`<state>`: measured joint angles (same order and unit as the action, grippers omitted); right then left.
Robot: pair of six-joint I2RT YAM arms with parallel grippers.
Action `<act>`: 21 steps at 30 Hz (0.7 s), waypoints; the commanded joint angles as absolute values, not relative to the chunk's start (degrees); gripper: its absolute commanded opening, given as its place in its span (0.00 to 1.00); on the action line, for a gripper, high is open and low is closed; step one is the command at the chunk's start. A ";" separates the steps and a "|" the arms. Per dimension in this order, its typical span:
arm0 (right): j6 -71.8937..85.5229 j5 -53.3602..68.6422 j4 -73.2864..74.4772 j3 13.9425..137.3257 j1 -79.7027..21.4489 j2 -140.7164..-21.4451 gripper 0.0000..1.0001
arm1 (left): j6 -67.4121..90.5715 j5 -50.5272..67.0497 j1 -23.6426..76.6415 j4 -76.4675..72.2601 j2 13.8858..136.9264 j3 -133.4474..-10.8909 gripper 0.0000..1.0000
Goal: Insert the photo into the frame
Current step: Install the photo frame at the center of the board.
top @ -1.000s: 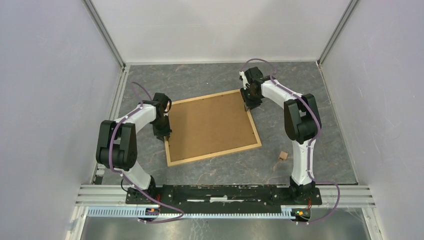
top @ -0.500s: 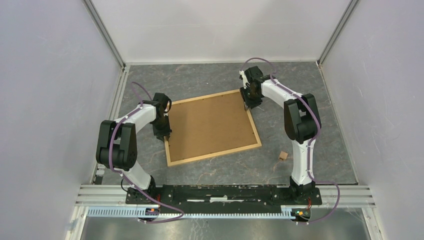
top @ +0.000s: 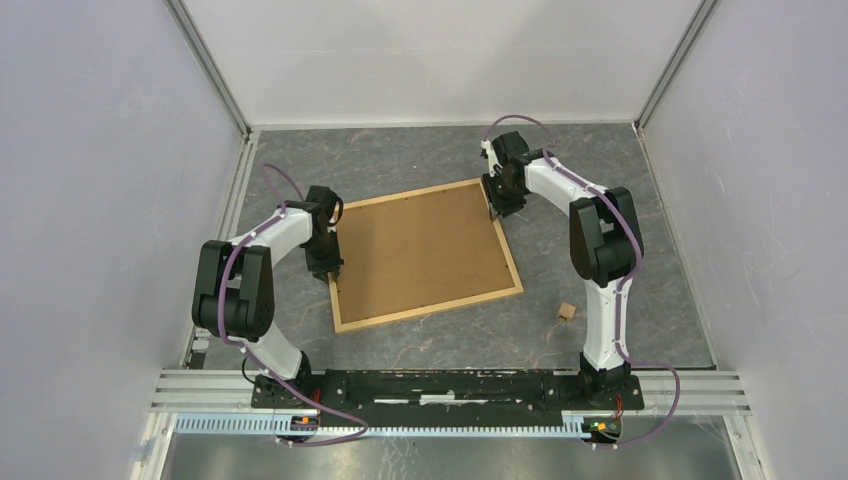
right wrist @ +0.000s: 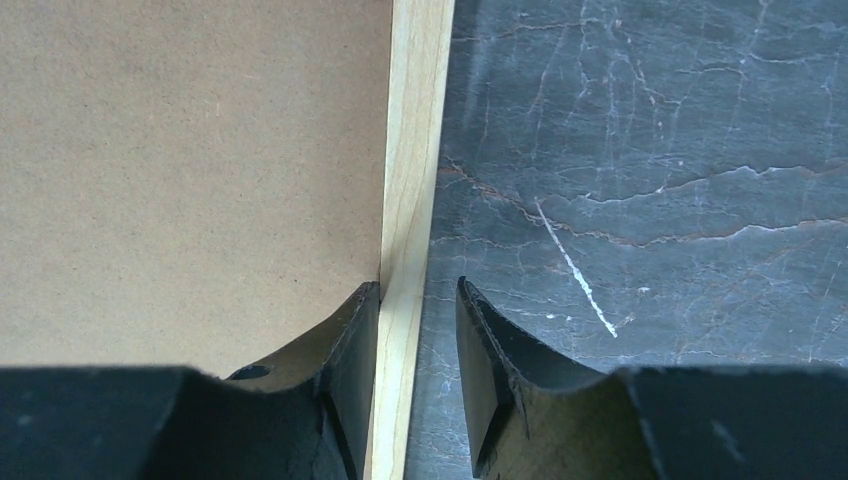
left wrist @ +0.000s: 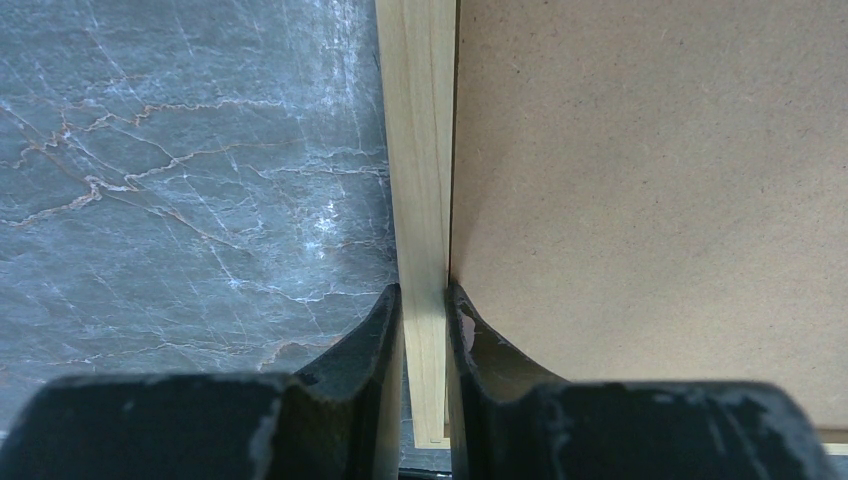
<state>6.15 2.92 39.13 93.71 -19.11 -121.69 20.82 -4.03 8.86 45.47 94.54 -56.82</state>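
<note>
Light wood rectangular frame (top: pixel 425 255), brown fibreboard back up, on grey worktop (top: pixel 400 160), left end effector (left wrist: pixel 424 298) clamped on one strip, right end effector (right wrist: pixel 418 290) parted astride opposite strip

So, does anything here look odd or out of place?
One thing: a small light wooden block lies loose on the grey marbled table, apart from the light wooden picture frame, which lies brown back up and askew to the table's edges.
</note>
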 commanded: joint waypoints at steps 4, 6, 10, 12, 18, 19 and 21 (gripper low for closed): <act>5.96 3.13 39.07 94.39 -18.45 -119.19 0.40 | 18.55 -4.29 9.32 44.40 94.04 -56.95 0.02; 5.84 2.86 38.89 94.22 -18.37 -118.98 0.40 | 18.54 -4.37 9.36 44.44 94.04 -56.95 0.02; 5.86 2.71 38.83 94.05 -18.35 -119.33 0.40 | 18.55 -4.26 9.32 44.40 94.11 -56.95 0.02; 5.80 1.37 38.89 93.74 -18.36 -119.72 0.39 | 18.55 -4.24 9.32 44.45 94.05 -56.95 0.02; 5.68 -2.43 38.82 92.26 -17.75 -121.60 0.38 | 18.54 -4.44 9.32 44.46 94.09 -56.87 0.02; 5.72 -2.43 38.51 91.83 -17.51 -121.87 0.38 | 18.48 -4.40 9.32 44.45 94.09 -56.95 0.02; 5.80 -2.75 38.30 91.91 -17.21 -122.65 0.38 | 18.46 -4.48 9.27 44.41 94.21 -56.95 0.02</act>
